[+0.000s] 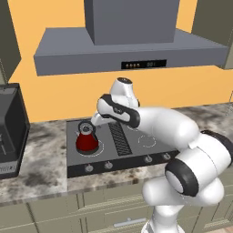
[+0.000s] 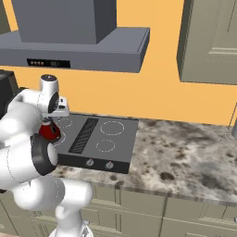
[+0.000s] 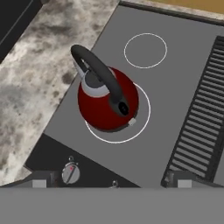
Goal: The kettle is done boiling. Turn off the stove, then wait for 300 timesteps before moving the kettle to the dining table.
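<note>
The gripper [image 3: 109, 183] hung over the stove [image 3: 175, 100] with its fingers [image 3: 39, 181] spread wide, holding nothing. The kettle [image 3: 107, 103] sat between and beyond them on a front burner ring, a knob [image 3: 70, 173] just beside one fingertip.

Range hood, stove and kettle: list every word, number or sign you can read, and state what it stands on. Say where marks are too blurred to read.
No text can be read.
Range hood: a dark panel with small orange and white marks, too blurred to read.
Stove: a knob bears a small red tick, no lettering.
Kettle: no label.
</note>
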